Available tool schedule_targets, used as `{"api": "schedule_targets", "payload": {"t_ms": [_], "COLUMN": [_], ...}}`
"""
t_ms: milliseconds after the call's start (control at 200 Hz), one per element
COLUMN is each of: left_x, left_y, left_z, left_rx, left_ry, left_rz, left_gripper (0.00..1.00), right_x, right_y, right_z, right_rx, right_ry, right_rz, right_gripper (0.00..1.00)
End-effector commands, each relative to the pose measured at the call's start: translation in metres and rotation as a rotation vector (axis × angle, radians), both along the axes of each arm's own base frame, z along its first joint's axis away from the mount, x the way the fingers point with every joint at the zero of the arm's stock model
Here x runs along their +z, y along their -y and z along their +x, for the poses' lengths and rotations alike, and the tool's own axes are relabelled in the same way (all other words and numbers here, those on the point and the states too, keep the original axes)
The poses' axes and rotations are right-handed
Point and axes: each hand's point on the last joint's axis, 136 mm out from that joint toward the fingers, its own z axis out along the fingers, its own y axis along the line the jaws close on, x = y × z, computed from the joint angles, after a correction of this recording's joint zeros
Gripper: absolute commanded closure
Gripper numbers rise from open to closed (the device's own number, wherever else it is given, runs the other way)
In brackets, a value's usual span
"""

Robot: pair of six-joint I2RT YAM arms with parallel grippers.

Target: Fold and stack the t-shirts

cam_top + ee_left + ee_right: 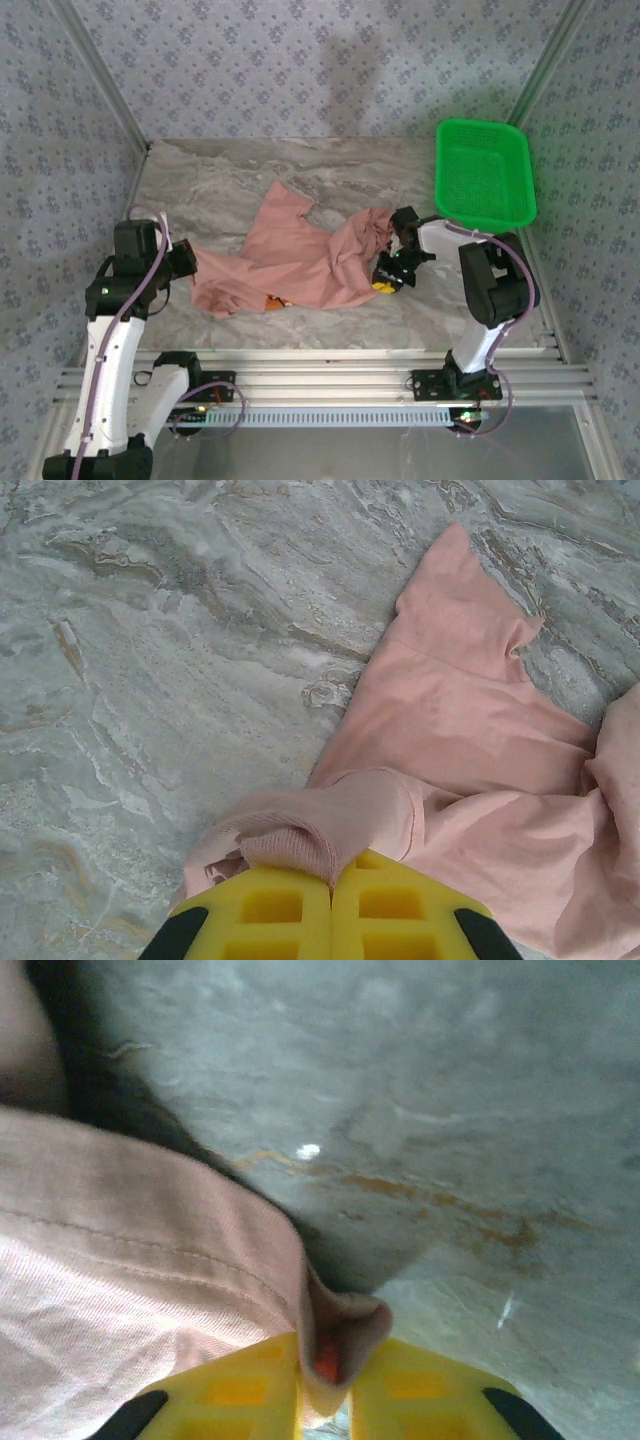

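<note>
Cloth first: finding the salmon-pink t-shirt (pixel 300 255) lying crumpled and half spread across the middle of the marble-patterned table (pixel 230 175), running from the left pincer (pixel 190 262) at one end to the right pincer (pixel 385 285) at the other. Seeing one sleeve pointing toward the far edge, a bunched ridge rising near the right end, and a small orange patch peeking out under the near hem. Spotting a green plastic basket (pixel 482 180) sitting at the far right corner, apart from the cloth and just beyond the right arm. Turning to the left wrist view: watching the left pincer (pixel 332 880) pressing its yellow fingers (pixel 270 910) together on a rolled, ribbed edge of the t-shirt (pixel 470 740), holding that edge bunched well above the grey veined table (pixel 150 630), with the rest of the cloth fanning away to the right and a pointed corner reaching toward the top. Turning to the right wrist view: catching the right pincer (pixel 325 1360) clamping narrow on a doubled fold of the t-shirt (pixel 130 1260), gripping it between both yellow fingers (pixel 420 1390), with a stitched hem line crossing the cloth on the left and a spot of red showing inside the pinched fold. Noting that fold staying down at table (pixel 480 1110) level, not lifted.
</note>
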Motion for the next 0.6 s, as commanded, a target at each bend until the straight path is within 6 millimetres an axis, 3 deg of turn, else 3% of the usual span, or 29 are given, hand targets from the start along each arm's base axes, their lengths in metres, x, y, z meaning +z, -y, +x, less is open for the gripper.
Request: {"api": "schedule_targets", "payload": {"t_ms": [0, 220, 240, 295, 415, 595], "left_x": [0.025, 0.075, 0.082, 0.097, 0.146, 0.221], "left_y": [-0.005, -0.008, -0.009, -0.011, -0.015, -0.017], "left_z": [-0.001, 0.009, 0.011, 0.015, 0.023, 0.036], "left_rx": [0.006, 0.016, 0.017, 0.025, 0.033, 0.034], "left_ry": [0.061, 0.166, 0.179, 0.209, 0.304, 0.449], "left_rz": [0.030, 0.042, 0.044, 0.054, 0.081, 0.110], "left_gripper": [1.00, 1.00, 1.00, 1.00, 1.00, 1.00], "right_x": [0.023, 0.119, 0.138, 0.163, 0.225, 0.336], "right_y": [-0.004, 0.017, 0.018, 0.026, 0.046, 0.071], "right_z": [0.015, 0.032, 0.041, 0.044, 0.055, 0.070], "right_rx": [-0.027, -0.080, -0.091, -0.126, -0.237, -0.333], "right_ry": [0.062, 0.205, 0.252, 0.295, 0.422, 0.672], "right_rz": [0.027, 0.077, 0.095, 0.126, 0.218, 0.419], "right_gripper": [0.89, 0.99, 1.00, 1.00, 1.00, 1.00]}}
